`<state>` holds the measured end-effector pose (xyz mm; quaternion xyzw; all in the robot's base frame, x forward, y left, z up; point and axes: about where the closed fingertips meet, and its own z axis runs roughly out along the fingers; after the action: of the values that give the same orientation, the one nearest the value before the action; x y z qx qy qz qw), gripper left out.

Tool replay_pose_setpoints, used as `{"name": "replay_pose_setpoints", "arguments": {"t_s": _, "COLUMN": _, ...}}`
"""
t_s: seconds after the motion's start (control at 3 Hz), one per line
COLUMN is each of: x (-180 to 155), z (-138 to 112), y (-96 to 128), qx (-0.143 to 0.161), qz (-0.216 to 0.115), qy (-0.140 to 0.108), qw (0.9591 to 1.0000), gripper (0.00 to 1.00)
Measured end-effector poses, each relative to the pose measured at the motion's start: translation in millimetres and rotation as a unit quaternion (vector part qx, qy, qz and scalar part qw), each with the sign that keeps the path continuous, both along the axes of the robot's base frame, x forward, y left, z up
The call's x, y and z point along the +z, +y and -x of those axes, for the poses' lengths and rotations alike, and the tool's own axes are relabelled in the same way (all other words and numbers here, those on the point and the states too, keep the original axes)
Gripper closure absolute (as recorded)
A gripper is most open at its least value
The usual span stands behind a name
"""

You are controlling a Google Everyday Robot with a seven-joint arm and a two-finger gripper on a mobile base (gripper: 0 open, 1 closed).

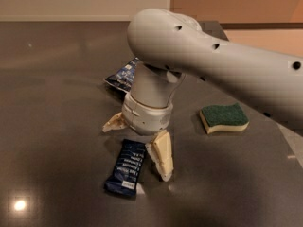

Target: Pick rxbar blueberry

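The rxbar blueberry (127, 167) is a narrow dark navy bar with lines of pale text and a white patch at its near end. It lies flat on the dark grey table (52, 103), near the front. My gripper (139, 148) hangs from the big grey arm just above and behind the bar. It is open: one cream finger (162, 154) points down right beside the bar's right edge, the other finger (115, 122) sticks out to the left behind the bar. Nothing is held.
A crinkly blue bag with white lettering (124, 75) lies behind the gripper, partly hidden by the arm. A green and yellow sponge (223, 117) lies to the right. The table's right edge (289, 141) runs along the far right.
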<state>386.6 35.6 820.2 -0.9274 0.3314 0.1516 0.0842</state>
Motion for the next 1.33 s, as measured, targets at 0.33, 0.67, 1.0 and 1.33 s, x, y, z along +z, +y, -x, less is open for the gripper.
{"name": "replay_pose_setpoints", "arguments": {"t_s": 0.33, "x": -3.8, "z": 6.5, "y": 2.0, "qx": 0.025, "qz": 0.007, "qy": 0.003, "qw": 0.9997, "gripper": 0.0}}
{"name": "replay_pose_setpoints", "arguments": {"t_s": 0.67, "x": -7.9, "z": 10.2, "y": 3.3, "qx": 0.047, "qz": 0.017, "qy": 0.005, "qw": 0.9987, "gripper": 0.18}}
{"name": "replay_pose_setpoints", "arguments": {"t_s": 1.0, "x": -8.3, "z": 11.9, "y": 3.9, "qx": 0.058, "qz": 0.022, "qy": 0.006, "qw": 0.998, "gripper": 0.49}}
{"name": "replay_pose_setpoints", "arguments": {"t_s": 1.33, "x": -0.3, "z": 11.9, "y": 3.8, "qx": 0.058, "qz": 0.022, "qy": 0.006, "qw": 0.998, "gripper": 0.72}}
